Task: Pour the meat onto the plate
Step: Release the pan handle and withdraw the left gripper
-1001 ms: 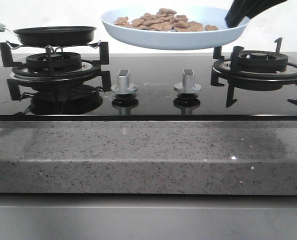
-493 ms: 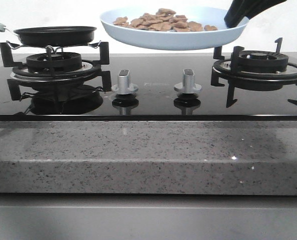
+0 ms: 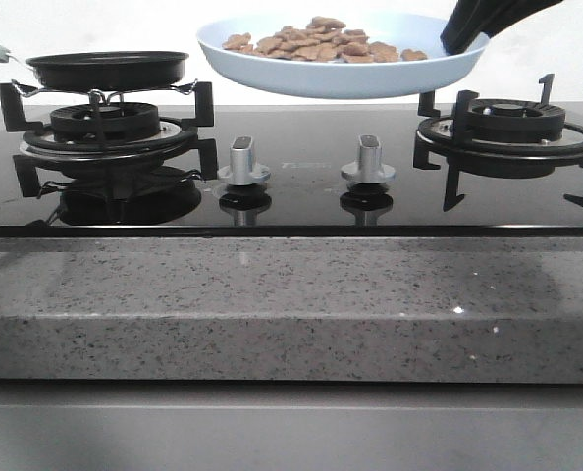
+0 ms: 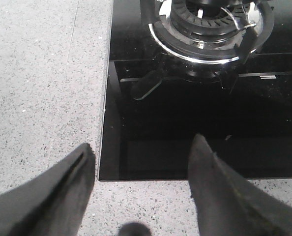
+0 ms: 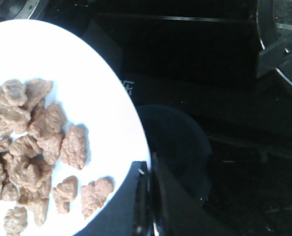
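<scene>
Held aloft above the middle of the stove [image 3: 291, 196], over the two knobs [image 3: 243, 162]: plate [image 3: 341, 77], with meat [image 3: 316, 41] heaped in it (mostly toward its centre). Clamped on the plate's right rim: right gripper [image 3: 465, 37]. On the left burner [image 3: 110, 123]: frying pan [image 3: 108, 67], handle out to the left. To the right, well apart: right burner [image 3: 507, 123]. In front of the stove: desk [image 3: 291, 304] edge. Over the stove's front left corner: left gripper [image 4: 141, 196], jaws apart.

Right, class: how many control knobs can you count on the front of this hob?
2. The left knob sits just right of the burner carrying the black pan; the right knob sits beside it, nearer the bare right burner. Both are below the raised plate.
</scene>
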Tool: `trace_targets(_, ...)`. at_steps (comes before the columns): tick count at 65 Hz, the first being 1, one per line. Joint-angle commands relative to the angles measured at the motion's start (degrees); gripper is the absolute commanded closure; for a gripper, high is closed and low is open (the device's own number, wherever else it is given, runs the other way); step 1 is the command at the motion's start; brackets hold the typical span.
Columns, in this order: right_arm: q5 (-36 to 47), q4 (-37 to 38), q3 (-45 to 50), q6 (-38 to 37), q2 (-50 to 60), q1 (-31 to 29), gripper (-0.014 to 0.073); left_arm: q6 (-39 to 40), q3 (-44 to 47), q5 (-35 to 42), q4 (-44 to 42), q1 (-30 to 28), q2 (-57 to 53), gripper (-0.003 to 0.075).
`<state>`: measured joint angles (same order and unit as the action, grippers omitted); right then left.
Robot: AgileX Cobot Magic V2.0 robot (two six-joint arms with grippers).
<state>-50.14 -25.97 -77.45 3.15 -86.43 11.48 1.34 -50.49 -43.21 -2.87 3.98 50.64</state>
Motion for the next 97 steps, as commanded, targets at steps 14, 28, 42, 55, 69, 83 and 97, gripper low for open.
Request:
trace_targets(14,2.5,-1.9,-1.7,0.4,2.5,-0.1,0.0664,0.5,-1.5,4.1,0.0,0.4,-0.2,0.0314)
trace_targets(28,2.5,-1.9,-1.7,0.4,2.5,-0.1,0.0664,0.5,-1.5,4.1,0.0,0.4,-0.2,0.0314)
trace_targets(42,4.7,-1.9,-1.7,1.2,2.5,-0.1,0.0664,0.5,-1.5,4.1,0.0,0.4,-0.2,0.0314)
trace_targets(55,4.3,-1.8,-7.0,4.4,-0.7,-0.1,0.0664,0.5,-1.5,4.1,0.0,0.4,-0.2,0.0314)
trace_targets(69,0.5,-1.5,-18.3,4.4,-8.4,-0.1,0.0664,0.5,-1.5,4.1,0.0,0.4,-0.2,0.0314)
trace_targets(83,-3.9,1.8,-31.3,4.4,-17.6,-0.1,0.0663,0.5,-1.5,4.1,0.0,0.4,-0.2,0.0314)
trace_targets(97,-5.1,3.7,-40.1,4.3,-25.5,-0.2,0.0663,0.5,-1.5,4.1,0.0,0.4,-0.2,0.0314)
